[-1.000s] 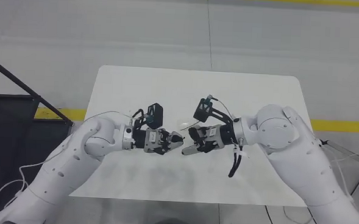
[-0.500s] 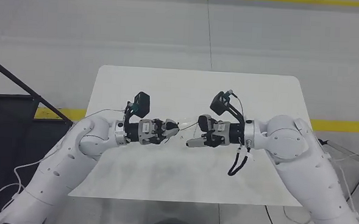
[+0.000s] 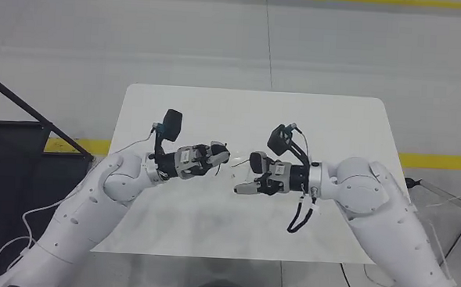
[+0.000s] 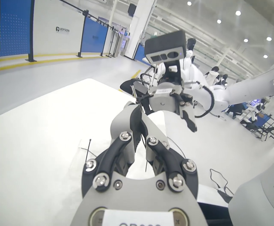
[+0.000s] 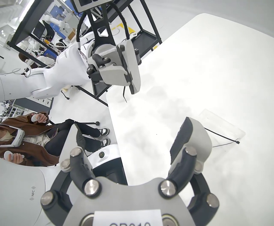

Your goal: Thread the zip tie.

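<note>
Zip tie [image 5: 124,94]: thin black strand

1. Black zip tie [image 5: 123,94].
2. Plain white surface [image 3: 333,125].
3. Light grey left tool [image 4: 138,119] and right tool [image 5: 131,126], both with black pads [image 5: 180,137].
4. Pale grey floor [image 3: 220,41] around the surface, crossed by a yellow stripe [image 3: 441,161].

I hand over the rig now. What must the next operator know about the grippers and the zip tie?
Left gripper: shut on a zip tie, held above the table.
Right gripper: open, empty, facing it.
A second zip tie lies on a clear sheet on the table.
Done: one tie picked up.
To do: threading, as far as I can tell.
</note>
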Robot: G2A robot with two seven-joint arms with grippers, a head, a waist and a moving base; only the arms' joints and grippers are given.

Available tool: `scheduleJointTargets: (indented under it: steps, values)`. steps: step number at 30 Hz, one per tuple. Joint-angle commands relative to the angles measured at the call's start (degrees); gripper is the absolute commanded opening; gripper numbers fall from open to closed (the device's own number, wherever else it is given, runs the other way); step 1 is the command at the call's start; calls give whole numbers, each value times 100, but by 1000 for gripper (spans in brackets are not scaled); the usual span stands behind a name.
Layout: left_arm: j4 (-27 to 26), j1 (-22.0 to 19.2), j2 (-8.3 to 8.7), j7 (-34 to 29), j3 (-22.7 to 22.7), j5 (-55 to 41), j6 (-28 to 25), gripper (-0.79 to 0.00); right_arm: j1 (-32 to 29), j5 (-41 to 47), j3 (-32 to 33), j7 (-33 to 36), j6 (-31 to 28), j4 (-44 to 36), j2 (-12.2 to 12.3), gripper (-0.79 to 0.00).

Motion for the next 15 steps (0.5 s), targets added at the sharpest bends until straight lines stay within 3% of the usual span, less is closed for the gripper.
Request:
scheduleJointTargets:
  steps: [1,3,6,8,10,15]
  values:
    - [57,-32,-37,133,28,10,25,-785,12,44,-122,-74,-71,100,-33,0]
    - [109,-62,-81,288,62,30,51,-785,90,69,-284,-152,-101,234,-86,-34]
    - [196,-113,-143,451,124,86,50,-785,252,196,-494,-284,-129,460,-174,-212]
    - [248,-145,-182,520,173,137,51,-785,351,280,-595,-370,-121,593,-227,-252]
    - [299,-176,-218,583,207,186,53,-785,436,345,-673,-449,-123,718,-274,-363]
    - [402,-231,-285,682,235,267,24,-785,554,430,-775,-595,-199,940,-353,-465]
